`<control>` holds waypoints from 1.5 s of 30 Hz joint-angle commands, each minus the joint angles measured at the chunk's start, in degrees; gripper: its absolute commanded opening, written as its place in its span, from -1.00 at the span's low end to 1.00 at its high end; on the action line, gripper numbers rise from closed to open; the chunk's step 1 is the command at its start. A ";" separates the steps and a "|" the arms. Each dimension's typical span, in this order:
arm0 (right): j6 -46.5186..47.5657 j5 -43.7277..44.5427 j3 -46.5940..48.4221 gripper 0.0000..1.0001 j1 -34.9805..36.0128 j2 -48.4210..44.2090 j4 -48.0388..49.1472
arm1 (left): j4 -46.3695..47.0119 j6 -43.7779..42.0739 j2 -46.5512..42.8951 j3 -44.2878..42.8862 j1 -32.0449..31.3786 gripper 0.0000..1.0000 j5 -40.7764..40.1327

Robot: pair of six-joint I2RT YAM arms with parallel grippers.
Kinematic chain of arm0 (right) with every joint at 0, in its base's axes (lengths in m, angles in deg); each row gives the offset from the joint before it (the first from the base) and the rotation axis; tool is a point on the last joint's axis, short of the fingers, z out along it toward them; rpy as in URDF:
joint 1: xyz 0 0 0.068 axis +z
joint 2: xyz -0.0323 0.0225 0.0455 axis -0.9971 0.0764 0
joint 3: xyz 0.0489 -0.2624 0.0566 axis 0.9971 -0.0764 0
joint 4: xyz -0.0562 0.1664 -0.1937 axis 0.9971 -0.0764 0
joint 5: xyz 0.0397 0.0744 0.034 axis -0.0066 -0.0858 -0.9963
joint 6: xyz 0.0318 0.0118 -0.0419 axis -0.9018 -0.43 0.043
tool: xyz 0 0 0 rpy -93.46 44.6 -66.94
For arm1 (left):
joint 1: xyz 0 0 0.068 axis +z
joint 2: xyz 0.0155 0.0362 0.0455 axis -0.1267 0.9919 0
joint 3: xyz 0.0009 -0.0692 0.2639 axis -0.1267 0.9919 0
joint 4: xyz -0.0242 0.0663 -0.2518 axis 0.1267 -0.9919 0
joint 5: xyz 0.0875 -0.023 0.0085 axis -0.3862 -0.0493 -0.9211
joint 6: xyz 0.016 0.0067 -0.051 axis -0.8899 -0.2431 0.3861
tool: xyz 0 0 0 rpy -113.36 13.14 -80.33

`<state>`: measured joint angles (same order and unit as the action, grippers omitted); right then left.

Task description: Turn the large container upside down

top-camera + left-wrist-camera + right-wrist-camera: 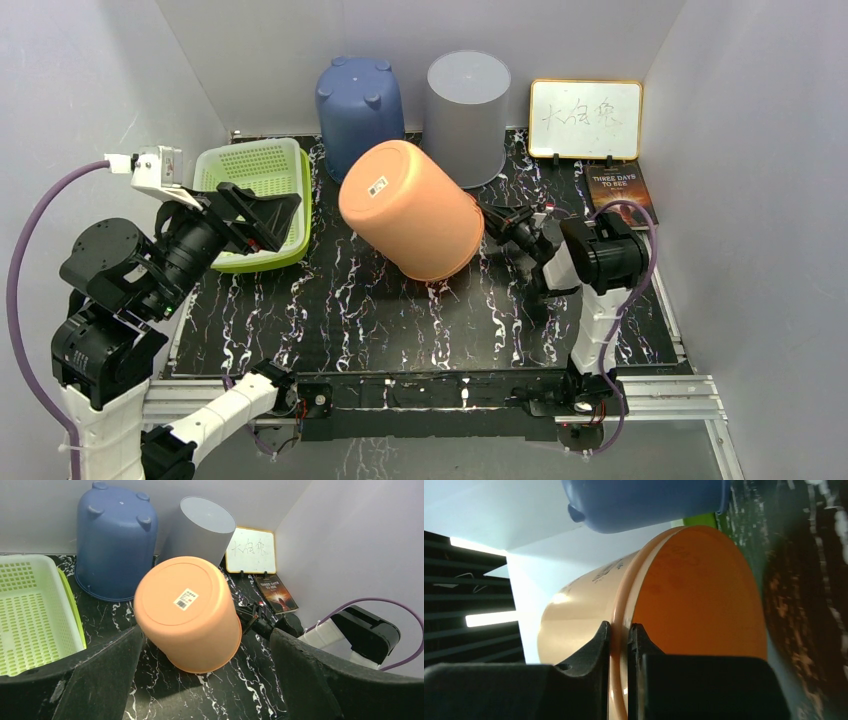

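Centrally on the black marbled table, the large orange plastic bucket is seen tilted, its labelled base raised toward the far left and its open mouth turned to the near right. Its rim is pinched by the right gripper, one finger inside and one outside. The left gripper is held wide apart and empty, by the green perforated basket. An upturned blue tub and a grey bin are set by the far wall.
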<state>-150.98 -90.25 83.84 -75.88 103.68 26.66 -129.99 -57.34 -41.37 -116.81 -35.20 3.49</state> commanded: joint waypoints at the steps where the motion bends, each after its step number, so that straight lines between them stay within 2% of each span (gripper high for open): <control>1: 7.66 -10.94 -3.07 -0.91 -4.41 3.20 18.56 | 1.07 -0.54 -0.36 1.35 0.07 0.97 0.33; 8: 9.97 -15.98 0.05 -0.77 -9.11 9.03 18.46 | 1.48 -0.32 -0.72 3.12 0.06 0.97 0.50; 13: 10.93 -17.57 2.86 -0.49 -13.12 14.46 18.33 | 1.66 -0.14 -1.45 4.80 0.07 0.97 0.16; 21: 12.27 -18.02 7.03 -0.47 -16.65 18.55 15.82 | 2.03 -0.40 -0.79 5.46 0.07 0.97 0.00; 27: 21.89 -17.65 8.59 -0.47 -18.72 15.43 3.03 | 2.95 -0.33 -0.73 7.25 0.06 0.97 0.10; 33: 37.25 -14.71 9.87 -0.45 -18.97 8.52 -17.84 | 3.79 -0.31 -0.61 8.23 0.06 0.97 0.27; 40: 47.32 -10.89 11.46 -0.41 -19.10 5.67 -32.59 | 4.03 -0.49 -0.25 8.88 0.06 0.97 0.59; 45: 56.62 -5.94 13.07 -0.37 -19.10 0.40 -44.51 | 3.90 -0.58 -0.67 9.46 0.06 0.97 0.30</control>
<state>-105.78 -102.25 94.94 -94.44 108.73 -5.42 -127.26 -57.23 -42.09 -107.79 -35.20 3.51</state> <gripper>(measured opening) 0.303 0.983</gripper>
